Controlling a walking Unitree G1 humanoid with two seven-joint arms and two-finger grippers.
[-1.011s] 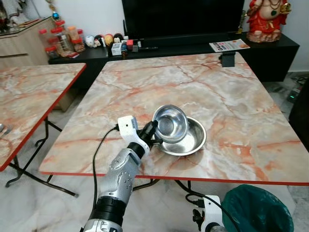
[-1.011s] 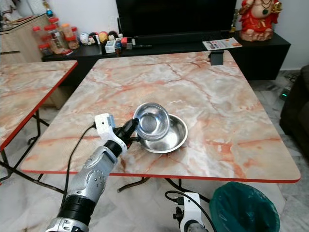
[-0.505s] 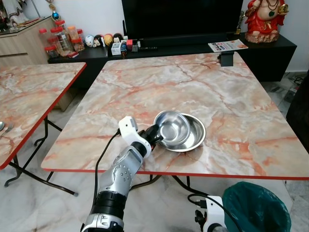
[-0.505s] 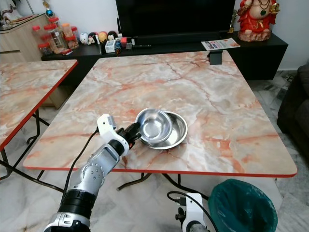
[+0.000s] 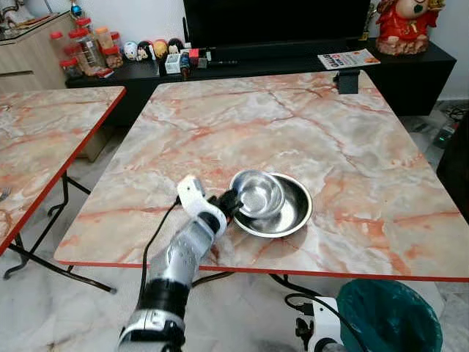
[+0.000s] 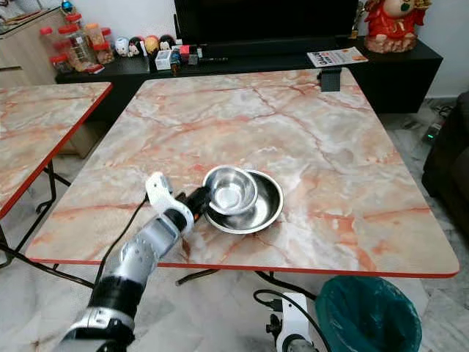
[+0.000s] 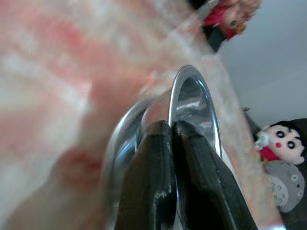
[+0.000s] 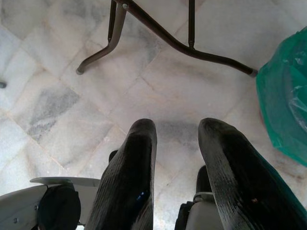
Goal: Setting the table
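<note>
1. Near the front edge of the marble counter [image 5: 352,132], the small steel bowl [image 5: 258,194] is held over the larger steel bowl [image 5: 289,213], toward its left side.
2. My left gripper [image 5: 233,199] is clamped on the small steel bowl's left rim; in the left wrist view I see both black fingers [image 7: 151,182] pinching the thin rim [image 7: 173,100], one inside, one outside.
3. Small bowl looks tilted slightly, left rim raised above the larger bowl's rim.
4. Larger steel bowl rests flat on the counter, well apart from the far edge.
5. My left arm [image 5: 183,257] reaches up from below the counter's front edge, black cable [image 5: 150,242] looping beside it.
6. My right gripper [image 8: 175,139] hangs idle below, fingers apart, over the tiled floor [image 8: 57,72], near a green bin [image 5: 388,315] and the counter's legs [image 8: 192,43].
7. Second marble counter [image 5: 44,139] stands to the left.
8. Behind, a black TV unit [image 5: 293,55] carries jars [image 5: 80,48], small figures, a magazine [image 5: 348,59], a red statue [image 5: 407,22].
</note>
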